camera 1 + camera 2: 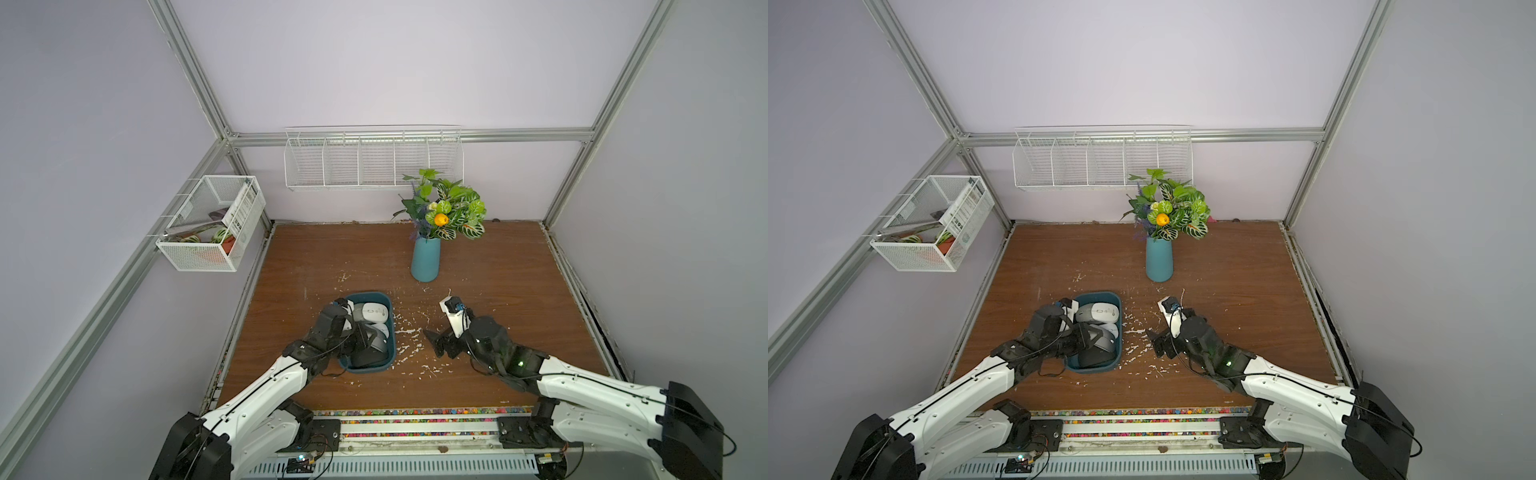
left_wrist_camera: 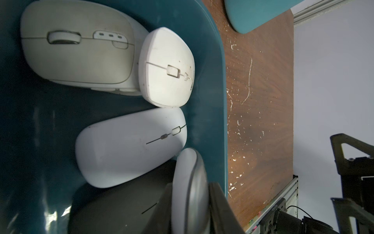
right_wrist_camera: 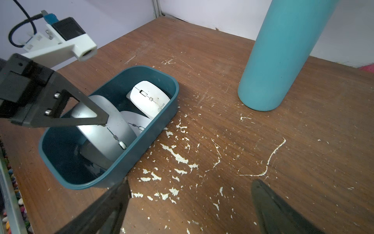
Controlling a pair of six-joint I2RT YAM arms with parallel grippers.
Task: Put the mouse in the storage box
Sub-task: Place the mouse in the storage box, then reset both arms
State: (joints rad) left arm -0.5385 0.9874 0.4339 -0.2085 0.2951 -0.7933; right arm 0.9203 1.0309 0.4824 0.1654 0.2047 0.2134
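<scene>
The storage box, a dark teal tray, sits left of centre on the wooden table, and both top views show it. My left gripper reaches into it and is shut on a silver-grey mouse. That mouse stands on its edge against the box's right wall. Two white mice, a grey one and a black one lie in the box. My right gripper hangs open over bare table to the right of the box, holding nothing.
A light-blue vase with green leaves stands behind the right gripper, close to it in the right wrist view. White wire baskets hang on the back wall and the left wall. White scuffs mark the wood.
</scene>
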